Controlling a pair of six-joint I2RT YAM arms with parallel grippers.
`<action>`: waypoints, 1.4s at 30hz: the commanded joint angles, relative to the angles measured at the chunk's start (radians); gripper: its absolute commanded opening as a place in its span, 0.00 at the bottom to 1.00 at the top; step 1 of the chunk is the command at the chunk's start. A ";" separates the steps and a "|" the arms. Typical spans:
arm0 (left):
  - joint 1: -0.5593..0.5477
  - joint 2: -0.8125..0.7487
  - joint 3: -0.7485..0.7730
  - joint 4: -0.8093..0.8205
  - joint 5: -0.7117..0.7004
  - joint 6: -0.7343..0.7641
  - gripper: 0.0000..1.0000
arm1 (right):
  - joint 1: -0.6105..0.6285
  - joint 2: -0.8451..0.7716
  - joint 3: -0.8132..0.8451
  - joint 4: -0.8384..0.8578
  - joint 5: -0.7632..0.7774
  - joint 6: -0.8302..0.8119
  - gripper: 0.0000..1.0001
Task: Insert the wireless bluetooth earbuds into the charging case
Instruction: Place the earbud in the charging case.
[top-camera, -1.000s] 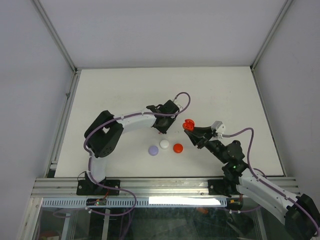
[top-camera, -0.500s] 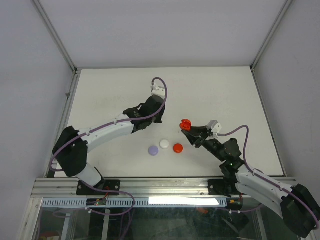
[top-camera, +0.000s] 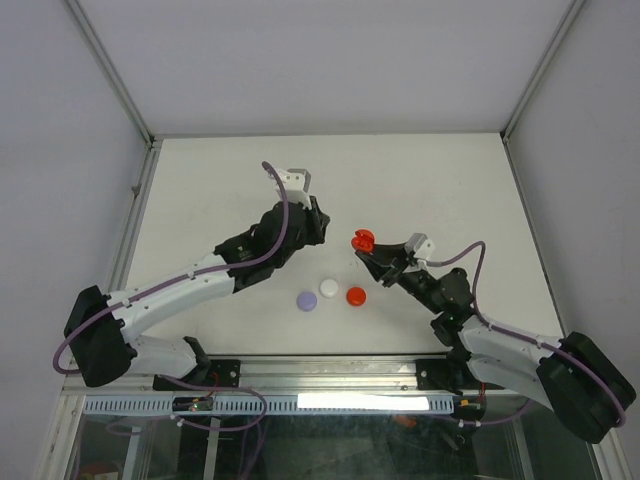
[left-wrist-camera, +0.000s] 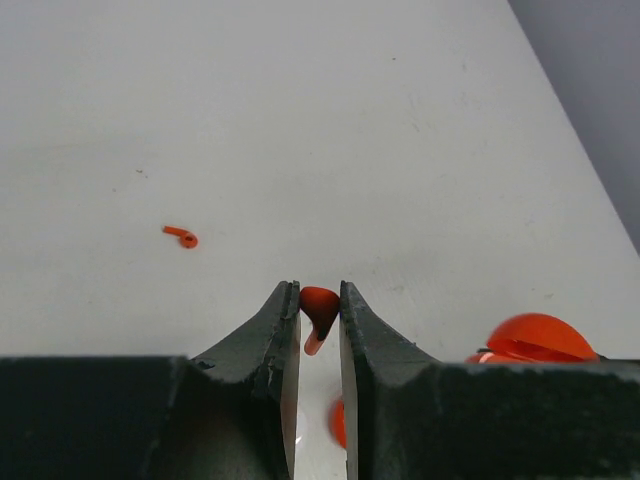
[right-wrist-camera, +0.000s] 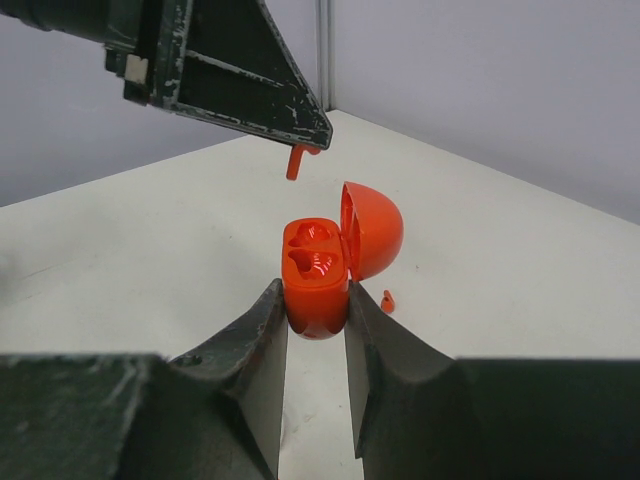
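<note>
Looks like a robotics lab: a closed test cell. Shows in the plain white table (top-camera: 420, 180), boxed in on three sides by pale panels (top-camera: 300, 60) set between aluminium posts (top-camera: 110, 70). Shows too in the slotted metal rail (top-camera: 330, 375) along the near edge, with a left arm (top-camera: 190, 285) and a right arm (top-camera: 500, 340) bolted to it and purple cables (top-camera: 283, 195) looped along both. Below the rail, clear glazing (top-camera: 400, 440) over more wiring.
</note>
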 joint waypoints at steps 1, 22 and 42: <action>-0.057 -0.087 -0.047 0.185 -0.060 -0.057 0.01 | -0.003 0.053 0.052 0.181 0.001 -0.024 0.00; -0.205 -0.101 -0.148 0.457 -0.117 -0.112 0.00 | -0.003 0.176 0.060 0.335 -0.040 -0.024 0.00; -0.241 -0.058 -0.171 0.499 -0.132 -0.115 0.00 | -0.002 0.145 0.059 0.319 -0.036 -0.025 0.00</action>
